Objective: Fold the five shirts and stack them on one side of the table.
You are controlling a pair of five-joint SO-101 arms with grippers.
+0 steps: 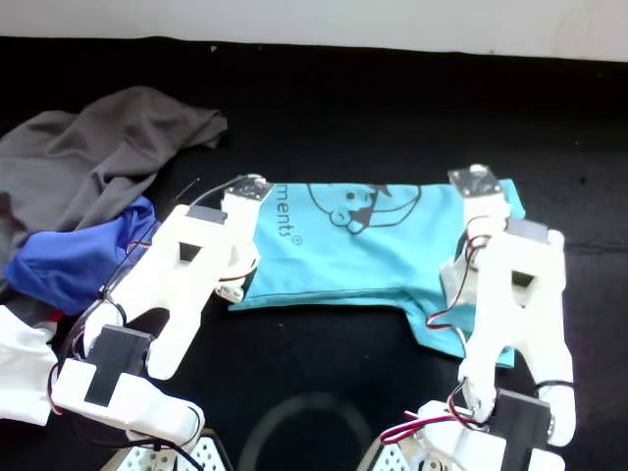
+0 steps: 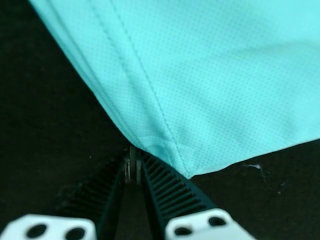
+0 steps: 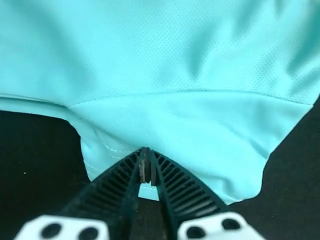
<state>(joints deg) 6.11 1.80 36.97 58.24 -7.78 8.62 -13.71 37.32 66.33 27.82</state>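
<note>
The left hand (image 2: 133, 169) clenches the turquoise mesh fabric shirt (image 1: 363, 245) by a thin hem, the right hand is shut and empty above the sleeve; the left corner may slip mid-fold.

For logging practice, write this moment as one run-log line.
item: teal shirt, folded in half lengthwise | left gripper: shut on its corner | right gripper: shut, empty, over its sleeve | unfolded: grey shirt, blue shirt heaped aside
</note>
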